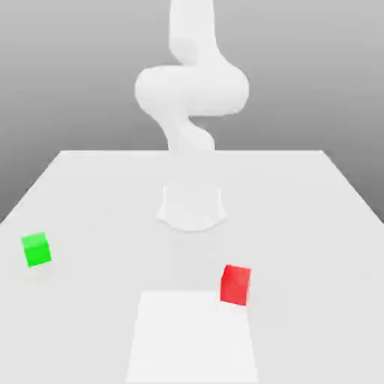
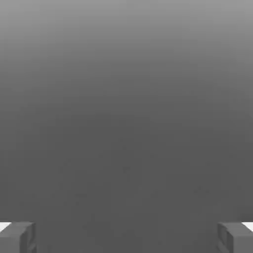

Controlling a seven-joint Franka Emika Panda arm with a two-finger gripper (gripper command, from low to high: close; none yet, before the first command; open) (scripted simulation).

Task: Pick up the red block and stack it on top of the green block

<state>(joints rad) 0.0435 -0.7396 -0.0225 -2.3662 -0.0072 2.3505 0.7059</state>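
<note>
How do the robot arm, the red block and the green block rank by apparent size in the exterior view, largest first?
1. The robot arm, by far the largest.
2. The red block.
3. The green block, only slightly smaller; the red one sits nearer the camera, so the two may really match.

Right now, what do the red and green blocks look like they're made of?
Red block: flat, even colour, no gloss, grain or markings; reads as matte painted or plastic-like, but a render leaves that open. Green block: same uniform matte look, only shading between faces. Both rest on a plain white matte table.
</note>
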